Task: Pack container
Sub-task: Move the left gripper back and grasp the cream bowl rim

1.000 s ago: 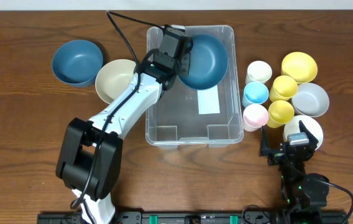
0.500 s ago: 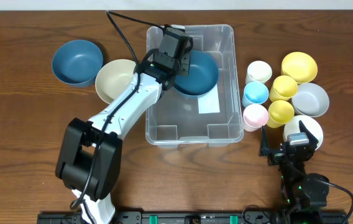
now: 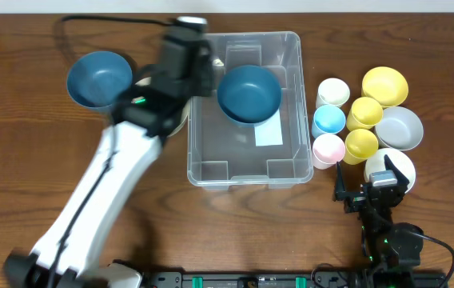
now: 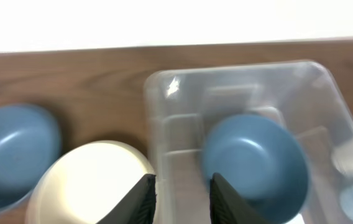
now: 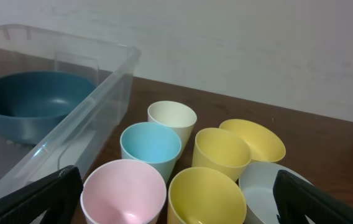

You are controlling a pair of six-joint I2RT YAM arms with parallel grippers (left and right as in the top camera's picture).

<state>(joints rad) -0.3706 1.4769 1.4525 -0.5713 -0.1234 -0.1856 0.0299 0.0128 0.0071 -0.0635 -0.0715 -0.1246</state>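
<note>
The container (image 3: 291, 172) is a clear bin in the middle of the table, with a white label (image 3: 268, 130) on its floor. A dark blue bowl (image 3: 248, 93) rests upright in its far half, free of any grip. My left gripper (image 3: 197, 72) is blurred above the bin's left wall. In the left wrist view this gripper (image 4: 183, 196) is open and holds nothing; the container wall (image 4: 164, 143) runs under the gap and the dark blue bowl (image 4: 254, 158) lies to the right. My right gripper (image 5: 179, 208) stands wide open in front of the cups, near the table's front right (image 3: 375, 180).
Left of the bin are a blue bowl (image 3: 99, 78) and a cream bowl (image 4: 89, 180). To its right stand a white cup (image 3: 333, 92), a light blue cup (image 3: 329, 120), a pink cup (image 3: 328, 148), two yellow cups (image 3: 366, 112), a yellow bowl (image 3: 385, 86), a grey bowl (image 3: 399, 128) and a white bowl (image 3: 395, 164).
The left gripper let go of the dark blue bowl, which now lies in the container, and swung left out of the bin. The right arm has not moved.
</note>
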